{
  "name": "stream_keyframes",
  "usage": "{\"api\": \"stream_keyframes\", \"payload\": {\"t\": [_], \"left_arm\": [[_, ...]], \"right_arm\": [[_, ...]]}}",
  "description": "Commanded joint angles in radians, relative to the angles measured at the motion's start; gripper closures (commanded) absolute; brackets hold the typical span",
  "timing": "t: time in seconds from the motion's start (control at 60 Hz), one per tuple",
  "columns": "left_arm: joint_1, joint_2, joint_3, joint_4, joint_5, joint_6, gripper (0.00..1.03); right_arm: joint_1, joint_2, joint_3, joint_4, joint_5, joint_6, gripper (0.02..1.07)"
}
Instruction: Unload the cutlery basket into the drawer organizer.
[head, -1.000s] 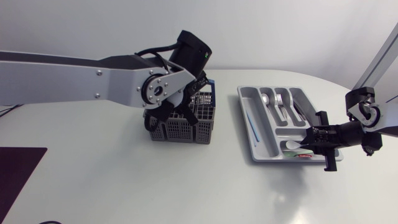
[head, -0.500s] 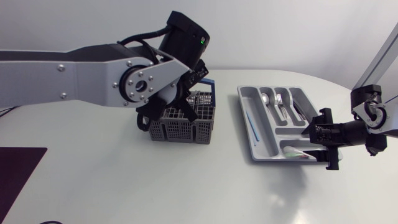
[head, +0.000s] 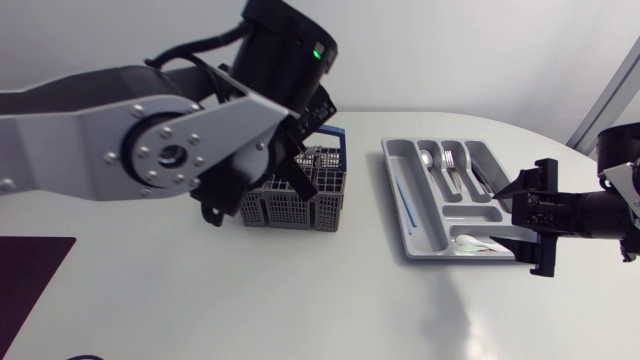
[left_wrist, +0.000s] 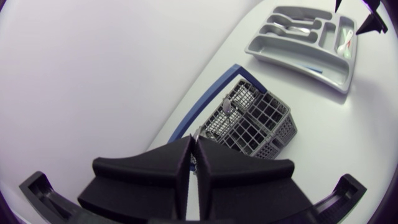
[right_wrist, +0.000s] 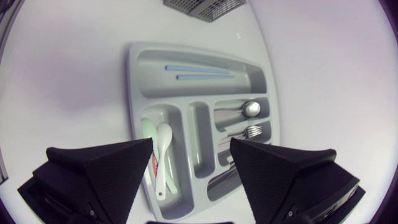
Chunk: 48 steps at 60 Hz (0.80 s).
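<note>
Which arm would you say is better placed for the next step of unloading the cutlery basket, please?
Left, probably. Its end effector hangs right by the cutlery basket, where a metal piece sticks out. The right end effector, open, is over the drawer organizer, well away from the basket.

cutlery basket (head: 300, 203) left, drawer organizer (head: 432, 228) right

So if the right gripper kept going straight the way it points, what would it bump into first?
Probably the grey drawer organizer. The open right gripper points at the end holding the white spoon, so it would likely meet its rim or that spoon first. Its height is hard to tell.
</note>
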Motion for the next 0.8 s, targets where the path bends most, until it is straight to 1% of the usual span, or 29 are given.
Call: {"api": "stream_keyframes", "payload": {"t": [0.0,0.133,0.2,0.25,0.283,0.317,0.35,0.367,0.383,0.4,0.45,0.517,0.583,0.617,0.7,0.733,0.783], "left_arm": [[0.027,-0.081,-0.001,0.002,0.046,-0.04,1.0],[0.128,-0.125,0.054,-0.098,0.267,-0.178,1.0],[0.179,-0.132,0.058,-0.115,0.394,-0.243,1.0],[0.208,-0.127,0.06,-0.129,0.471,-0.284,1.0],[0.24,-0.118,0.061,-0.138,0.566,-0.329,1.0],[0.26,-0.11,0.063,-0.141,0.616,-0.355,1.0],[0.277,-0.095,0.066,-0.149,0.664,-0.373,1.0],[0.287,-0.082,0.071,-0.155,0.701,-0.39,1.0],[0.294,-0.076,0.072,-0.156,0.718,-0.399,1.0],[0.306,-0.069,0.074,-0.16,0.762,-0.415,1.0],[0.337,-0.043,0.081,-0.161,0.851,-0.448,1.0],[0.36,-0.015,0.088,-0.161,0.926,-0.473,1.0],[0.375,0.003,0.097,-0.161,0.985,-0.491,1.0],[0.378,0.014,0.106,-0.161,1.017,-0.499,1.0],[0.381,0.029,0.123,-0.161,1.069,-0.52,1.0],[0.379,0.039,0.132,-0.161,1.092,-0.533,1.0],[0.379,0.051,0.144,-0.161,1.118,-0.547,1.0]], "right_arm": [[0.051,-0.102,-0.037,-0.023,-0.019,0.119,0.14],[0.155,-0.228,-0.048,-0.02,-0.019,0.334,0.14],[0.206,-0.293,-0.046,-0.019,-0.019,0.449,0.14],[0.252,-0.332,-0.046,-0.02,-0.016,0.527,0.15],[0.284,-0.358,-0.046,-0.017,-0.011,0.579,0.15],[0.312,-0.377,-0.048,-0.015,-0.006,0.619,0.15],[0.35,-0.391,-0.048,-0.014,0.011,0.662,0.18],[0.369,-0.394,-0.046,-0.011,0.023,0.684,0.19],[0.392,-0.397,-0.045,-0.008,0.037,0.71,0.21],[0.409,-0.398,-0.043,-0.003,0.049,0.727,0.22],[0.461,-0.401,-0.042,-0.002,0.077,0.77,0.25],[0.513,-0.414,-0.039,0.012,0.11,0.828,0.25],[0.591,-0.415,-0.028,0.026,0.178,0.889,0.26],[0.628,-0.412,-0.022,0.038,0.205,0.921,0.33],[0.679,-0.406,-0.019,0.083,0.241,0.978,0.45],[0.705,-0.397,-0.017,0.095,0.254,0.998,0.48],[0.748,-0.375,-0.011,0.113,0.29,1.03,0.49]]}}
